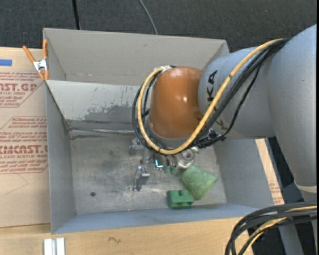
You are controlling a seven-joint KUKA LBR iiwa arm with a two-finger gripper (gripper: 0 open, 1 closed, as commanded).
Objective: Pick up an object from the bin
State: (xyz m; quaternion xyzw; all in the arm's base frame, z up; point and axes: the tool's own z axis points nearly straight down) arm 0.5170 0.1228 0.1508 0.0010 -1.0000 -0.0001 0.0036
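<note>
Down near the bin point(95, 158) floor hung the gripper point(142, 175), probably lowered for a grasp; whether it was open or closed could not be told. Near it, toward the arm's side, lay a pale green lump point(199, 181) and a dark green block point(179, 198).

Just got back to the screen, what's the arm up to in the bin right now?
The gripper is down inside the grey bin, near the middle of its floor. Close beside it, toward the front wall, lie a pale green spongy lump and a darker green block. Both rest on the floor, apart from it.
</note>
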